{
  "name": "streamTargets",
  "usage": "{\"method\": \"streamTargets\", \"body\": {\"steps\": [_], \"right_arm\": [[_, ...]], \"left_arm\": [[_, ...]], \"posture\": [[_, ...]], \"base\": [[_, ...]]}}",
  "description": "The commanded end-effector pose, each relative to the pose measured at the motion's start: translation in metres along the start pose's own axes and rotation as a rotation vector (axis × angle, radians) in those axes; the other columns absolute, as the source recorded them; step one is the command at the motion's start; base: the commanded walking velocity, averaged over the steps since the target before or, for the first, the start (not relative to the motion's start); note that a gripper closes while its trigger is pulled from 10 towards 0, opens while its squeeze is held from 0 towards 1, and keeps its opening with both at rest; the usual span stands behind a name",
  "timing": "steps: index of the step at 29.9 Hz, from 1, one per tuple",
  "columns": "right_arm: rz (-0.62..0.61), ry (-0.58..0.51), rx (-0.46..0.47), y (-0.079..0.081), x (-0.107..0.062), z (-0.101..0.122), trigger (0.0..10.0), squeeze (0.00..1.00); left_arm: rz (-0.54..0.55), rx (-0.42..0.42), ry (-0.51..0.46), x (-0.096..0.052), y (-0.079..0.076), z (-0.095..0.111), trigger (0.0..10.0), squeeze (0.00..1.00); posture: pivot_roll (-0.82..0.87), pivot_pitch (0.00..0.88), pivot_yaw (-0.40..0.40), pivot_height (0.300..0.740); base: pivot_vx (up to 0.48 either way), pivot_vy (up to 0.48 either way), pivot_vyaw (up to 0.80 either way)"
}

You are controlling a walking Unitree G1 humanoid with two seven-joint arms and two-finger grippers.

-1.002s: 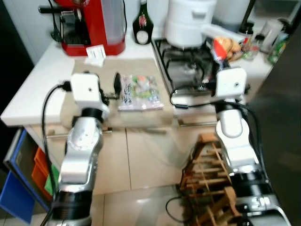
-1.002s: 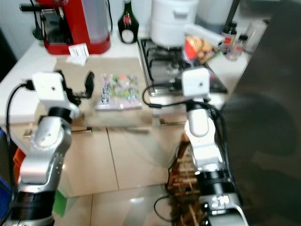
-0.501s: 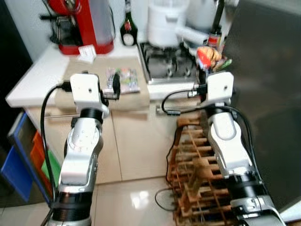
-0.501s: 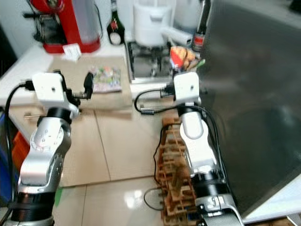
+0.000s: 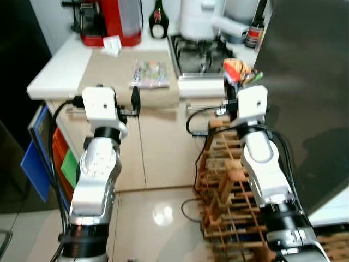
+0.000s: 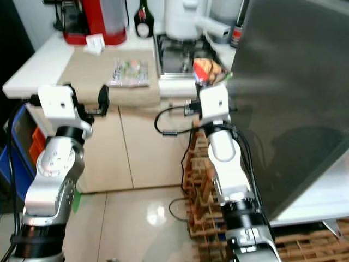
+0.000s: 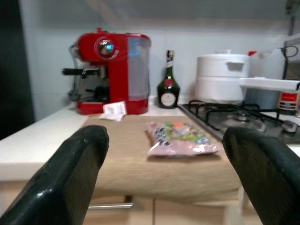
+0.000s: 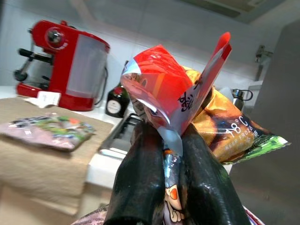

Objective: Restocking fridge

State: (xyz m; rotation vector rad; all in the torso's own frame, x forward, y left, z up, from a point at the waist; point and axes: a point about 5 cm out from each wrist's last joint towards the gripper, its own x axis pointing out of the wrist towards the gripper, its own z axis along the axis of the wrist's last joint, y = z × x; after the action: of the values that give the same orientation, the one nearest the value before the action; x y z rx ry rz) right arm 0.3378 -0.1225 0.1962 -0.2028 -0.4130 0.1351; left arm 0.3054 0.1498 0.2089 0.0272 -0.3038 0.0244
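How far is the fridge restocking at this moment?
Nothing looks stored yet. In hand: the right hand is shut on a red and orange frozen food bag, beside the dark fridge door, which looks open. Left: the clear packet lies on the counter, and the left hand is open and holds nothing.

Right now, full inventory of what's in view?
coffee machine: 1, red, back left of counter
paper slip: 1, white, in front of the machine
bottle: 1, dark green, beside the machine
vegetable bag: 1, multicoloured, on the beige mat
white pot: 1, on the stove
fridge: 1, dark grey, right
wooden rack: 1, on the floor
snack bag: 1, red-orange, in right gripper
left gripper: fingers open, facing counter
right gripper: fingers pinching the bag
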Motion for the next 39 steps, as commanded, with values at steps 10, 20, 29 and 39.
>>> {"method": "streamTargets", "body": {"steps": [10, 20, 29, 39], "right_arm": [[0.024, 0.001, 0.004, -0.001, -0.001, 0.002, 0.0, 0.0], [0.117, 0.13, 0.064, -0.003, -0.017, -0.015, 0.0, 0.0], [0.11, 0.426, 0.127, -0.014, -0.048, -0.066, 0.0, 0.0], [0.075, 0.511, 0.119, -0.018, -0.059, -0.08, 0.0, 0.0]], "left_arm": [[0.003, -0.008, -0.005, -0.003, -0.005, 0.002, 10.0, 0.0], [-0.011, -0.005, 0.014, -0.005, -0.01, -0.002, 10.0, 0.0], [-0.07, -0.047, 0.066, -0.005, -0.006, -0.012, 10.0, 0.0], [-0.056, -0.109, 0.22, -0.015, 0.002, -0.051, 10.0, 0.0]], "posture": [[-0.1, 0.0, -0.003, 0.74], [-0.11, 0.0, -0.002, 0.74], [-0.1, 0.0, 0.034, 0.74], [-0.1, 0.0, 0.032, 0.74]], "base": [[-0.303, 0.0, 0.0], [-0.289, 0.0, 0.0], [-0.056, -0.092, 0.0], [0.333, -0.335, 0.0]]}}
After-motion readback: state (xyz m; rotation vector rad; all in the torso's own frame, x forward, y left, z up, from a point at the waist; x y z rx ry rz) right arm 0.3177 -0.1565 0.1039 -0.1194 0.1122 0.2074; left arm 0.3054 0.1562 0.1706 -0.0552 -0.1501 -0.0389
